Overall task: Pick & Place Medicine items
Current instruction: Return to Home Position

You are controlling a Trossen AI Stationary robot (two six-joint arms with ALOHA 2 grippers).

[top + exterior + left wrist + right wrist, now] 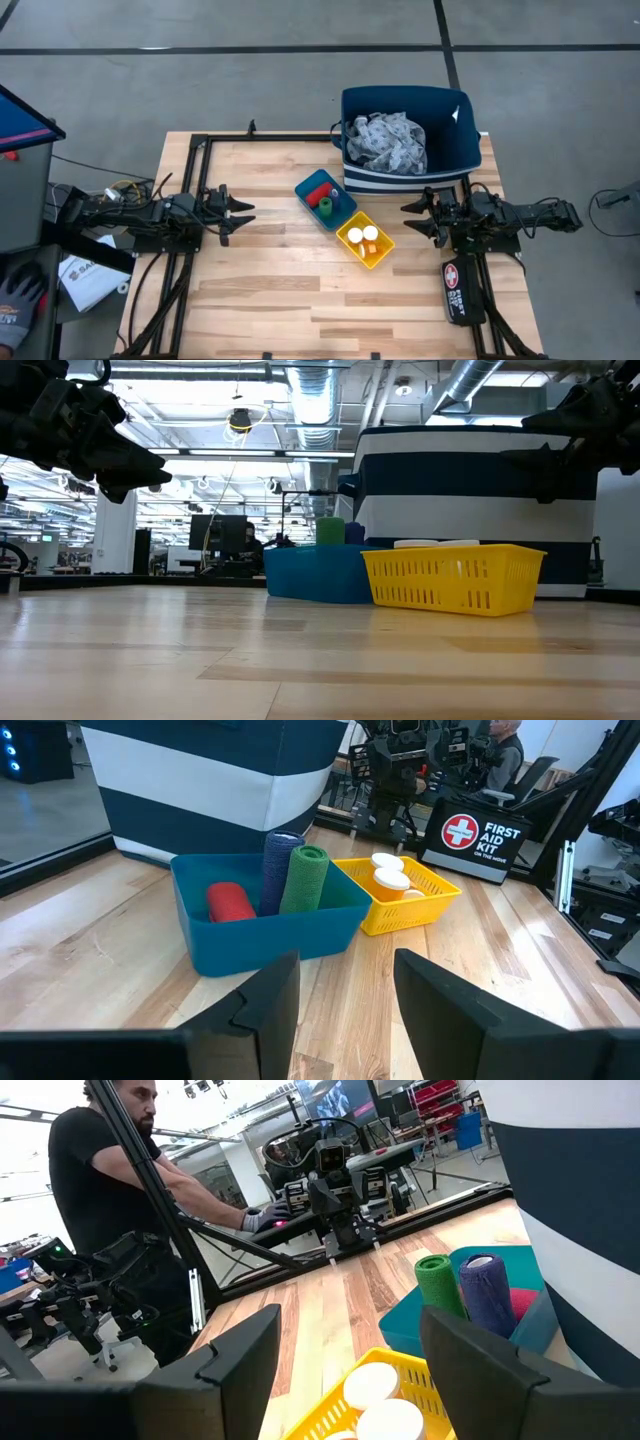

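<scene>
My left gripper (245, 215) and right gripper (408, 218) flank the yellow tray (385, 252), jaws spread, empty. Pill bottles (363, 235) sit inside it. Risk: right gripper clips the striped bin (390, 183) while homing.

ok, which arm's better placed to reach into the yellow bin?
Right, probably. The right gripper, open, sits closer to the yellow bin; the left gripper, also open, has the blue bin nearer.

yellow mesh tray (425, 908) there, white-capped orange bottles (388, 863) inside. the teal-blue tray (270, 935) showed a red roll (231, 902), a green roll (304, 880) and a purple-blue roll (280, 868). behind sat the navy bin (200, 780), white-striped, with a grey-blue patterned cloth (388, 142).
</scene>
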